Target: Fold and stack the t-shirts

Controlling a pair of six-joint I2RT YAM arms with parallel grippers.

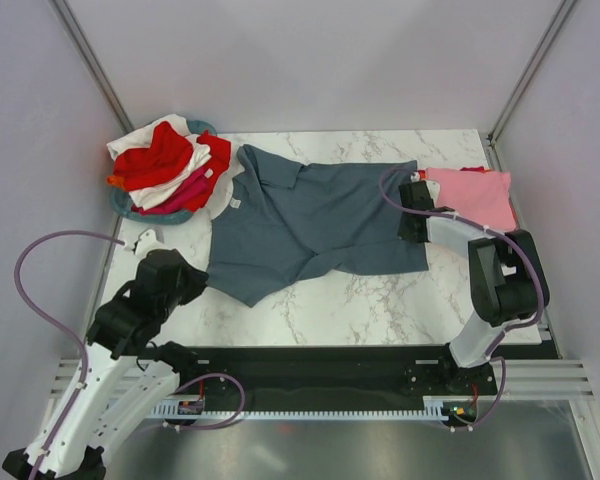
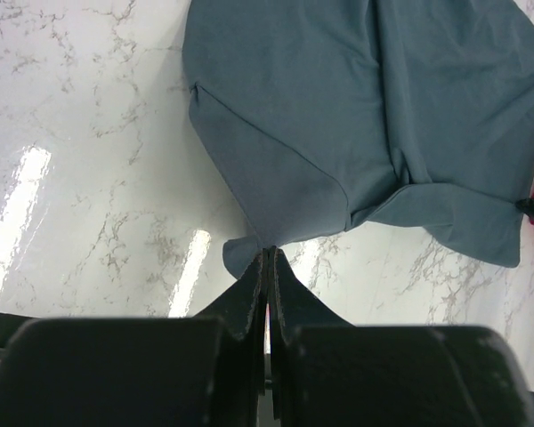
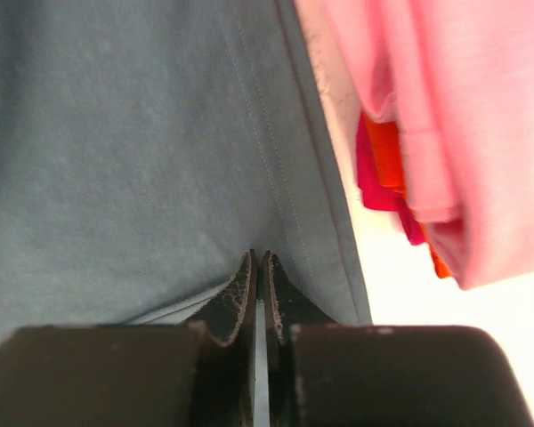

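**Grey shirt held at both ends, lying crosswise between the arms**

From overhead, the slate blue-grey cotton t-shirt (image 1: 320,220) is lying spread on the white marble table (image 1: 380,300). Its long axis is running left to right, with the collar towards the round teal basket (image 1: 125,205) of heaped shirts and the hem towards the folded pink t-shirt stack (image 1: 472,195). The left gripper (image 1: 202,280) is sitting at the shirt's near-left corner. The right gripper (image 1: 412,192) is sitting on the hem edge, just beside the pink stack. Each arm is nearest its own end, so any fold looks to be depending on which end is carried over the other.

Through the left wrist camera, the left gripper (image 2: 267,258) is showing its fingers pressed together, seemingly pinching the very tip of the shirt (image 2: 338,116), which is stretching away ahead and to the right.

Through the right wrist camera, the right gripper (image 3: 260,262) is also showing its fingers pressed together, apparently nipping a fold of the grey cloth (image 3: 116,133). The hem seam is running straight ahead, and the pink stack (image 3: 463,116) is lying close on the right, with orange-red and magenta layers beneath it.
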